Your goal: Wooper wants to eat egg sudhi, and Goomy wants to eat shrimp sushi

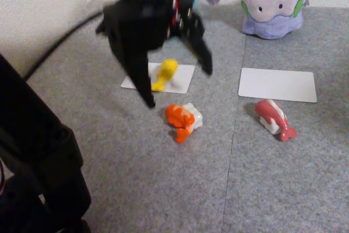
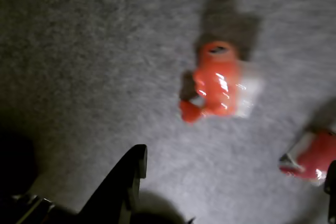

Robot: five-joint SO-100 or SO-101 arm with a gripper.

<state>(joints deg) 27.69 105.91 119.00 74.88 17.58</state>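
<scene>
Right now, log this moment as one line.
hand: open, empty, above mat | yellow sushi: on left card | orange shrimp sushi: on mat, ungrasped | right card: bare

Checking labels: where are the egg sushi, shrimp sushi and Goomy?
egg sushi point(image 1: 165, 73), fixed view, yellow topping.
shrimp sushi point(image 1: 180, 117), fixed view, orange topping.
Goomy point(image 1: 271, 5), fixed view, face.
</scene>
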